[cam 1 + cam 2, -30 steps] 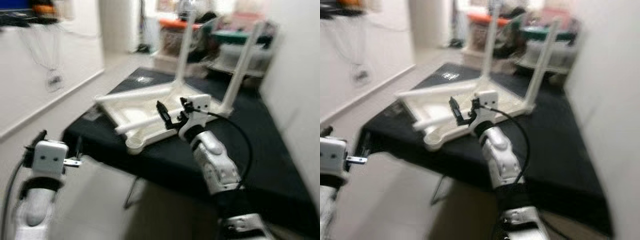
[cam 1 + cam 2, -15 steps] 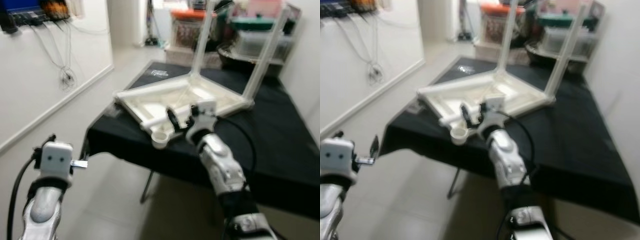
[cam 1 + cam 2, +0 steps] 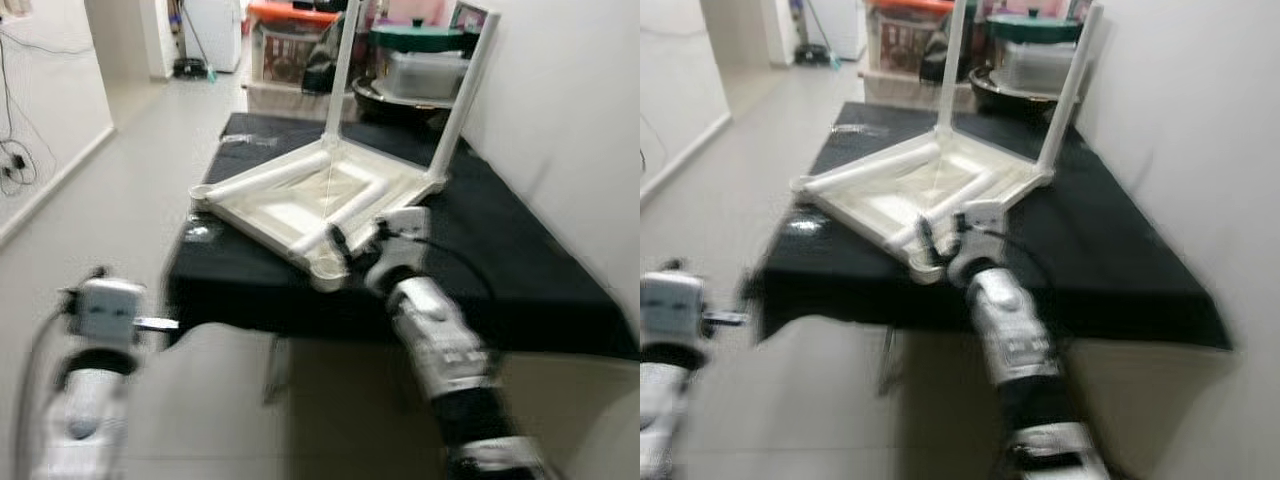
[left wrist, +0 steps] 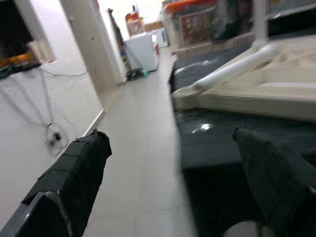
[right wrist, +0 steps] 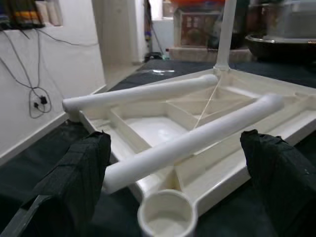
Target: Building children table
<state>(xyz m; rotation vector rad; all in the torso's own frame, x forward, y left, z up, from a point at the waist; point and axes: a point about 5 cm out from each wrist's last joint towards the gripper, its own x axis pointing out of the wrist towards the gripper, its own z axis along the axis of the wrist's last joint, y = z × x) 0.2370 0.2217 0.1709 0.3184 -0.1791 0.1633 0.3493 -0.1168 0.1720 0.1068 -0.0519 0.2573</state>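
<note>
right end effector [image 3: 343, 249] open, beside tabletop [image 3: 300, 205]

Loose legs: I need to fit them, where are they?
Two loose legs lie across the upturned tabletop on the black table, just ahead of the right hand.

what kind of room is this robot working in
Probably a home utility or storage room: stacked plastic storage boxes and a big dark basin sit behind the black-covered table, with a tiled floor and what looks like a white appliance down the hall.
</note>
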